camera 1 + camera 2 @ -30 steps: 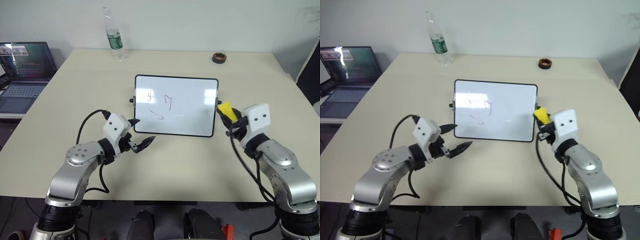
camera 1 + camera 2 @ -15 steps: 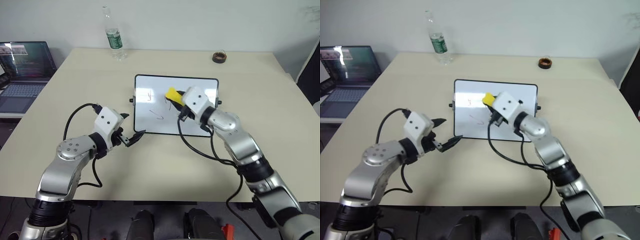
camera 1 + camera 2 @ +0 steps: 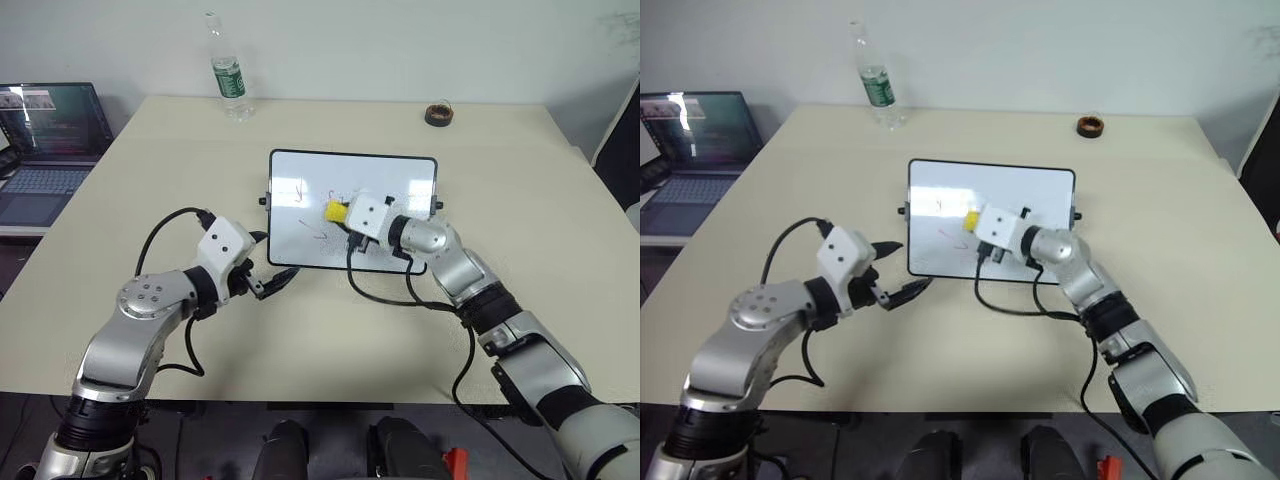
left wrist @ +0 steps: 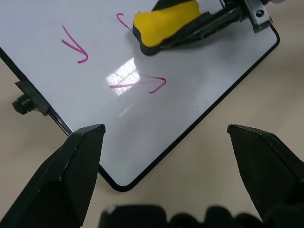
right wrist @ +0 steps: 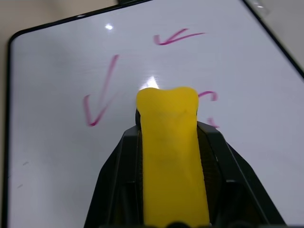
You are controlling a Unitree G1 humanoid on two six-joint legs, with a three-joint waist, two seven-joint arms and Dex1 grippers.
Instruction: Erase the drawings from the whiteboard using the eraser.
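The whiteboard (image 3: 400,180) lies flat in the middle of the table. It carries the drawings: a small red stroke (image 3: 299,192) near its far left and a tick (image 3: 320,236) nearer me. My right gripper (image 3: 347,216) is shut on the yellow eraser (image 3: 336,211), held low over the board's middle. The eraser (image 5: 171,156) points at the red marks (image 5: 97,104), and a red hook (image 4: 121,20) shows right beside it. My left gripper (image 3: 270,264) stands open and empty just off the board's near left corner, its fingers (image 4: 80,156) wide apart.
A plastic bottle (image 3: 229,72) stands at the table's far left edge. A dark ring (image 3: 437,114) lies at the far right. An open laptop (image 3: 50,140) sits on a separate surface to the left. Bare tabletop (image 3: 330,330) lies in front of the board.
My right arm swung left from the board's right edge over the board, carrying the eraser down to its middle. The left gripper stayed near the board's corner.
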